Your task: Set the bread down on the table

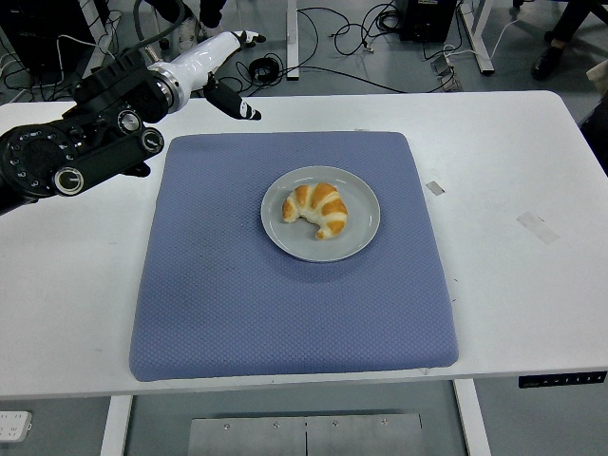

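Black left arm [71,152], white hand [220,59]

Beyond the far edge of the white rectangular table [513,142], a grey floor [361,52] carries tangled black cables [332,28], a white power strip [445,68] and white metal desk legs [480,38].

The left arm [81,142] runs off the picture's left edge. The tabletop [532,171] is clipped at both sides, and a shoe [549,62] shows only partly at top right.
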`<action>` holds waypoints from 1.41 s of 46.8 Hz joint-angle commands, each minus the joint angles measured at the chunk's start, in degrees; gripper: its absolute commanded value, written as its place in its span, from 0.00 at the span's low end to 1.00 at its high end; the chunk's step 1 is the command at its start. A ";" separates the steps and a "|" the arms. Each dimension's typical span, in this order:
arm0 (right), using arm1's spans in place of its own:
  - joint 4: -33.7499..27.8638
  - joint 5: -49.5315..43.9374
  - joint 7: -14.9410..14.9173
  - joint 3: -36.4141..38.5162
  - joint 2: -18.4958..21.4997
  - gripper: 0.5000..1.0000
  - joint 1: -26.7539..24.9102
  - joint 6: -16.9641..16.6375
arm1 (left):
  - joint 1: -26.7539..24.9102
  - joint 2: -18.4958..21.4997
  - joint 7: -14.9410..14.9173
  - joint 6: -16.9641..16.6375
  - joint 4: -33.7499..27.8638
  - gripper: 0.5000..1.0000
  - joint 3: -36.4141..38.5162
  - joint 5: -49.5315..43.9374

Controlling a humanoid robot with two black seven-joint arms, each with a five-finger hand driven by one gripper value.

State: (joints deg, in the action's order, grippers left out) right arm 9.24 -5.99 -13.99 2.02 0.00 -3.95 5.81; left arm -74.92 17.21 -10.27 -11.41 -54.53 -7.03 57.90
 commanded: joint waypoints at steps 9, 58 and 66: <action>-0.01 -0.07 0.02 0.00 0.00 1.00 -0.01 -0.01 | 0.91 0.02 -0.80 -3.18 -6.64 0.92 0.61 3.27; -0.01 0.01 0.02 0.00 0.00 1.00 -0.01 -0.01 | 3.11 2.30 -11.26 -4.68 -19.39 0.92 3.51 10.48; -0.01 -0.07 0.02 0.00 0.00 1.00 -0.01 -0.01 | 2.94 3.36 -11.44 -3.71 -20.62 0.92 5.70 10.57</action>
State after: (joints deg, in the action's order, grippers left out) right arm 9.23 -6.00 -14.01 2.02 0.00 -3.96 5.80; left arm -71.83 20.46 -21.80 -15.20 -74.91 -2.26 68.47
